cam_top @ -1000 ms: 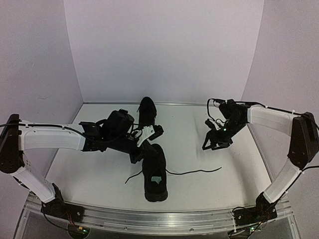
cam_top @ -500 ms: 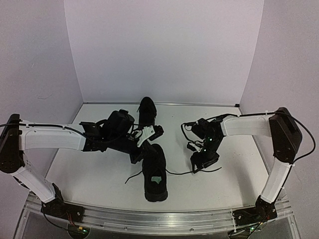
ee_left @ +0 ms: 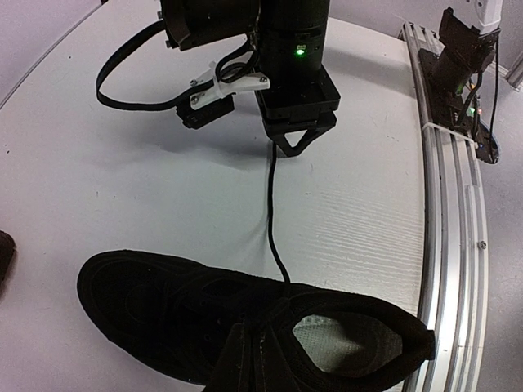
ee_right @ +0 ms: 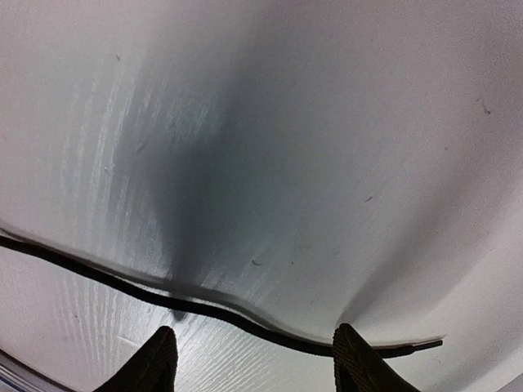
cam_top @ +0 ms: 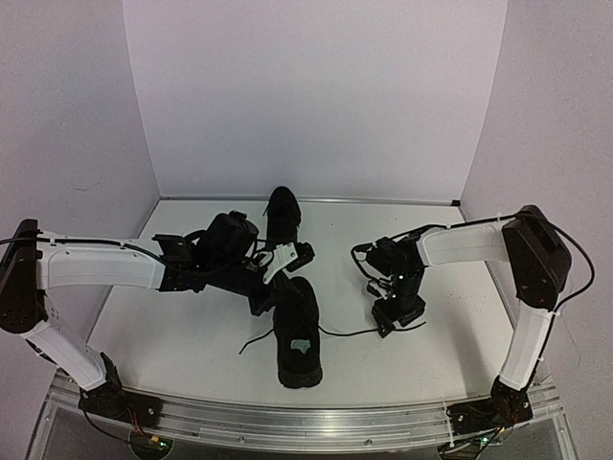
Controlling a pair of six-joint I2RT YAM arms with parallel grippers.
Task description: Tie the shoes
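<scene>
One lace [ee_right: 212, 314] settles the coming move: it trails from the near shoe [cam_top: 299, 337] out to the right over the table [cam_top: 192, 326], and the right gripper [ee_right: 257, 361] sits low over its free end. Its jaws stand wide, the two fingertips [ee_right: 159, 361] down near the table with the lace passing just ahead of them. Seen from the right wrist, the lace runs slantwise from one tip towards the other, so its long axis lies closer to the closing line than across it. The loose end stops just past the tip on that picture's right. My judgement is that a plain squeeze may push the lace along or miss it, and a turn of the wrist to set the fingertips across it would give a surer pinch. The near shoe lies heel towards the table's near edge, toe under the left gripper [cam_top: 281, 273], whose jaws I cannot read. A second lace end [cam_top: 254, 341] lies on the shoe's left side, nearer that arm. The far shoe [cam_top: 281, 213] lies just beyond
</scene>
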